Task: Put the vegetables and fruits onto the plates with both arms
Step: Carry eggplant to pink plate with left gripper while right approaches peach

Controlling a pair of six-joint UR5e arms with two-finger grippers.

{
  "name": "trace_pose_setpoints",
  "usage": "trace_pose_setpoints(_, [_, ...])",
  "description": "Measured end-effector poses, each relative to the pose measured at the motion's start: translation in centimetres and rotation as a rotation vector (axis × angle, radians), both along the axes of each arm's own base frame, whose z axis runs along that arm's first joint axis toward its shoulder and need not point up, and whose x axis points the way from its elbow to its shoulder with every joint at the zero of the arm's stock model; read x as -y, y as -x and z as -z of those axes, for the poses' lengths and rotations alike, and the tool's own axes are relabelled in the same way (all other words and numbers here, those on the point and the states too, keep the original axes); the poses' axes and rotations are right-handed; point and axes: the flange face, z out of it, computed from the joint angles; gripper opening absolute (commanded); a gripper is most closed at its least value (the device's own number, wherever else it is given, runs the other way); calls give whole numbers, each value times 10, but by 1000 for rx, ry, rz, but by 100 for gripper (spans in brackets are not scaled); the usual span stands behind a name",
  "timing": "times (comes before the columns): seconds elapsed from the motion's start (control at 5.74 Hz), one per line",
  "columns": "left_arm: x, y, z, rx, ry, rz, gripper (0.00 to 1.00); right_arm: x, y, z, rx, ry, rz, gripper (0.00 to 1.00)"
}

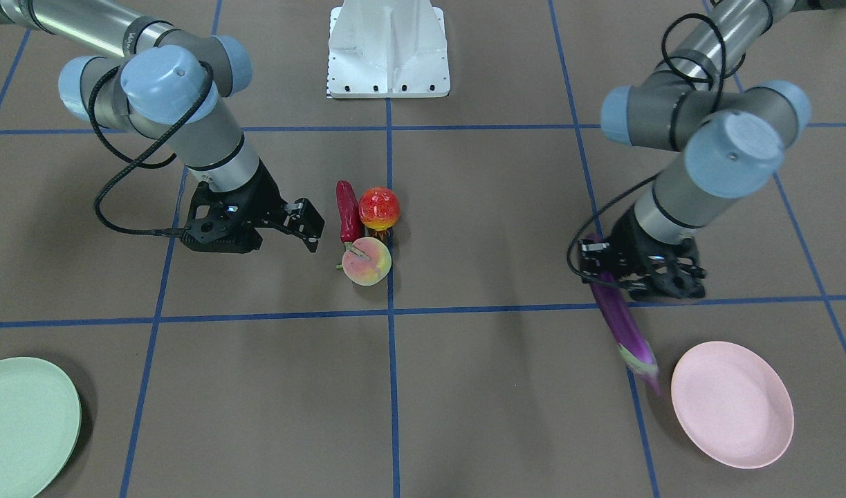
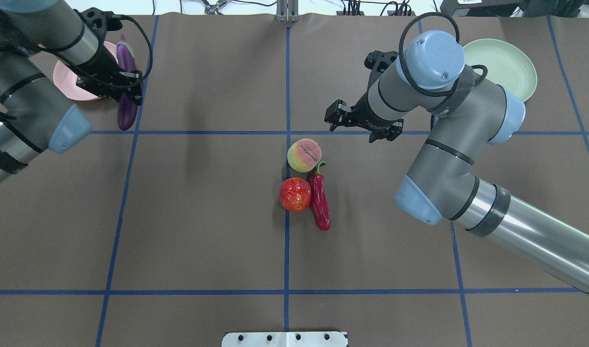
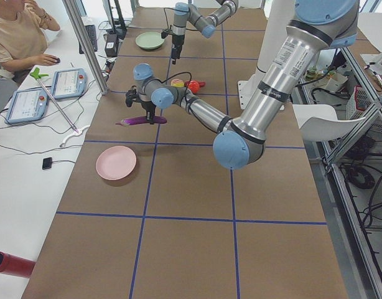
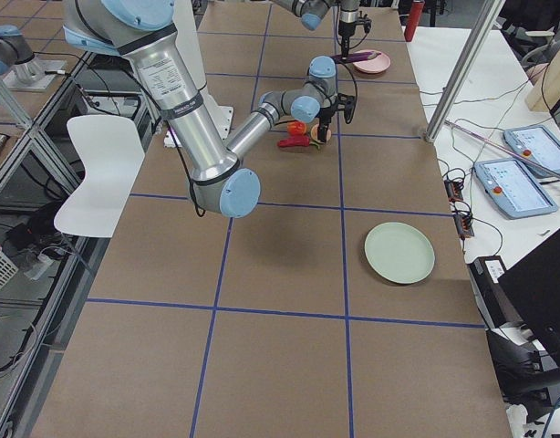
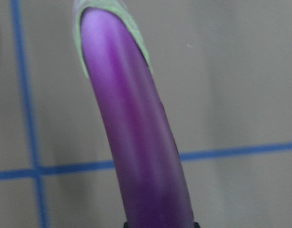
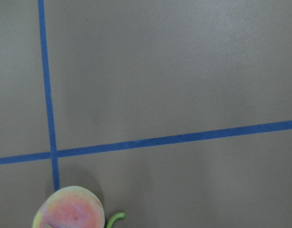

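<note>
My left gripper (image 1: 608,273) is shut on the thick end of the purple eggplant (image 1: 627,332) and holds it above the table. The eggplant's capped end points down beside the pink plate (image 1: 732,404), not over it. The eggplant fills the left wrist view (image 5: 136,142). My right gripper (image 1: 310,225) is open and empty, just beside the chili pepper (image 1: 347,211). The peach (image 1: 367,261) and the red-orange fruit (image 1: 379,207) lie against the chili at the table's middle. The mint green plate (image 1: 21,422) lies empty at the far corner on my right side.
The white base block (image 1: 388,52) stands at the robot's edge of the table. Blue tape lines cross the brown table cover. An operator (image 3: 17,37) sits at a side desk with tablets, off the table.
</note>
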Motion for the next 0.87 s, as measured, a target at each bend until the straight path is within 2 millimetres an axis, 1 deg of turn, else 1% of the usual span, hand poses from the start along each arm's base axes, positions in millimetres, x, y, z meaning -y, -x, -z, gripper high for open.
trace_pose_setpoints(0.17, [43, 25, -47, 53, 53, 11, 0, -11, 16, 7, 7, 25, -12, 100])
trace_pose_setpoints(0.35, [81, 32, -79, 84, 90, 22, 88, -16, 32, 9, -2, 39, -10, 100])
trace_pose_setpoints(0.52, [99, 35, -110, 98, 90, 34, 100, -16, 50, 4, -22, 53, -6, 100])
trace_pose_setpoints(0.7, [107, 37, -131, 107, 78, 45, 100, -15, 66, 1, -39, 69, -9, 100])
trace_pose_setpoints(0.87, [110, 39, -134, 108, 69, 52, 100, -10, 81, 6, -49, 81, -23, 100])
